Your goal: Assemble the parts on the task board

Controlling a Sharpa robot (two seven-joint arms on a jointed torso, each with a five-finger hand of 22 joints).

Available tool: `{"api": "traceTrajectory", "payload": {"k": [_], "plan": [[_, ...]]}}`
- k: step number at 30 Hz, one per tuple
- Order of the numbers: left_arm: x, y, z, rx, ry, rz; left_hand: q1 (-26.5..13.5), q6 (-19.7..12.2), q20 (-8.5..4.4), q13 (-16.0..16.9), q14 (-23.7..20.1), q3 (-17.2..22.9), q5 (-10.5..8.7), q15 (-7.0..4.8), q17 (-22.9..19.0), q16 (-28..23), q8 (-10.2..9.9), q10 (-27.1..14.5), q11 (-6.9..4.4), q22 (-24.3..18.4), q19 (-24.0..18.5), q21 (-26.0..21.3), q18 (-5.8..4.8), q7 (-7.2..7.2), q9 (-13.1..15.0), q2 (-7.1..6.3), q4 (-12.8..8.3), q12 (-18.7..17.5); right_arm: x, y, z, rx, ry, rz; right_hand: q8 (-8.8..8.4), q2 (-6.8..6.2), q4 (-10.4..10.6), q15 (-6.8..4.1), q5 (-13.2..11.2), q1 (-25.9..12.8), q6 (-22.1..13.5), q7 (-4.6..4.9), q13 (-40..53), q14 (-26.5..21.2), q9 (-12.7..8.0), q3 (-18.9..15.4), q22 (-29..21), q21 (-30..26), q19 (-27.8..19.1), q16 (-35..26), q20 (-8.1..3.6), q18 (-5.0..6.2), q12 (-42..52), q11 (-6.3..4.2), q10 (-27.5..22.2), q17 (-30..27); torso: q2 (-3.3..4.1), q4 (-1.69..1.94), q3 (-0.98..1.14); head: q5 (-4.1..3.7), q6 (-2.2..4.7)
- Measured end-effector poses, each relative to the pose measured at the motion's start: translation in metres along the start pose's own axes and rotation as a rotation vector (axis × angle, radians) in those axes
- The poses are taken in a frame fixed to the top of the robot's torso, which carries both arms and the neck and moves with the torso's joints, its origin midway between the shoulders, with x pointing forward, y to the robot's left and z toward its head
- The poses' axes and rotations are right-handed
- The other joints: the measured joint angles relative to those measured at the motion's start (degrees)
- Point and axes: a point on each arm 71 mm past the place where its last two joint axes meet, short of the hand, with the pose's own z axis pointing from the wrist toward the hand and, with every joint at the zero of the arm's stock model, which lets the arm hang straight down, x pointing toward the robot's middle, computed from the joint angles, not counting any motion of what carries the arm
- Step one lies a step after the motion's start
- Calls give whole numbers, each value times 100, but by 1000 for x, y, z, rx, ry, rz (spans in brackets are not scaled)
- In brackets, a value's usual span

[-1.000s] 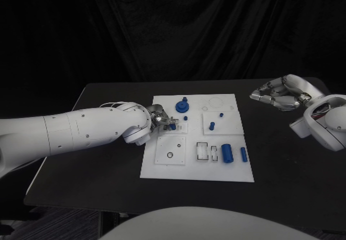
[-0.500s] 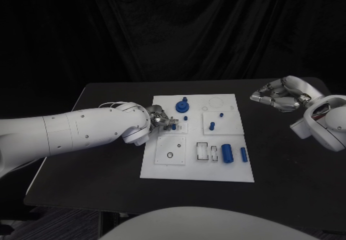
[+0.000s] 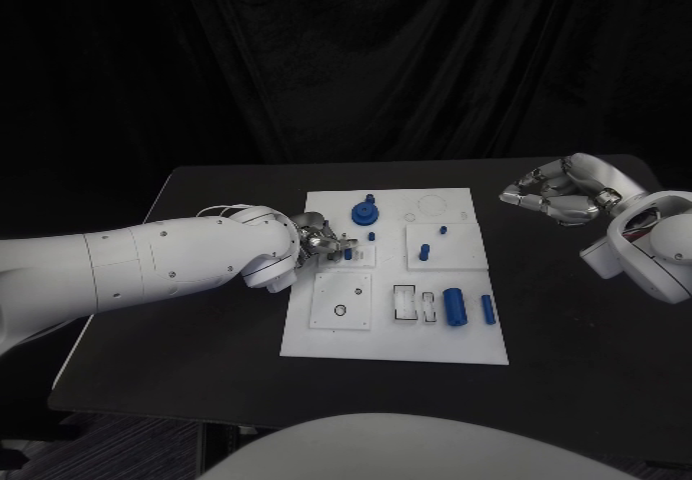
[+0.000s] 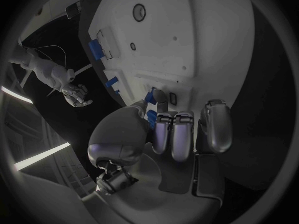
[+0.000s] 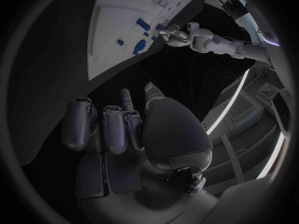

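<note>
text: none legible | labels: none | numbers: none

Matt white task board [image 3: 325, 335], matt blue parts [image 3: 454, 306]

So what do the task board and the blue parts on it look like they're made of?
Task board: probably matte white plastic, flat with crisp cut-out recesses and no glare. Blue parts: likely moulded or printed plastic, uniform colour, dull sheen. Neither can be confirmed from looks alone.

A black worktop [image 3: 188, 330] with rounded corners carries everything, its dark matte surface bare along the near and side margins. Behind its far edge hangs a black curtain [image 3: 346, 80] in loose vertical folds, spanning the whole background
</note>
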Motion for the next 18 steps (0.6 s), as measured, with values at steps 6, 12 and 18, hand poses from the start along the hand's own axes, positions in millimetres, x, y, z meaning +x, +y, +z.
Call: {"api": "traceTrajectory", "payload": {"k": [6,12,18], "plan": [[2,2,-3,17,0,-4,14,-23,0,0,19,-90,87,-19,0,0,11,0,0,29,0,0,0,-3,110,39,-6,0,0,0,0,2,2,0,0,0,0,0,0,0,7,7,0,0,0,0,0,0,0,0,0,0,-22,21,-21,0,0,0,1,8,0],[7,3,-15,55,-18,-26,70,-59,-22,0,19,-220,26,-19,0,0,48,0,0,29,22,23,0,16,114,-17,-30,0,0,-1,-1,5,2,0,0,0,16,0,0,0,16,16,0,0,-5,-16,0,0,0,0,0,0,-22,21,-21,0,1,1,3,1,0],[-28,-19,-31,124,-116,-21,468,-90,-51,0,19,-315,170,-19,0,0,48,1,-40,28,94,97,0,-15,114,-89,-77,0,0,-2,0,8,3,0,0,17,16,0,0,-17,16,16,-1,0,-5,-16,0,0,0,0,0,0,-22,21,-21,0,1,2,2,-8,0]]}}
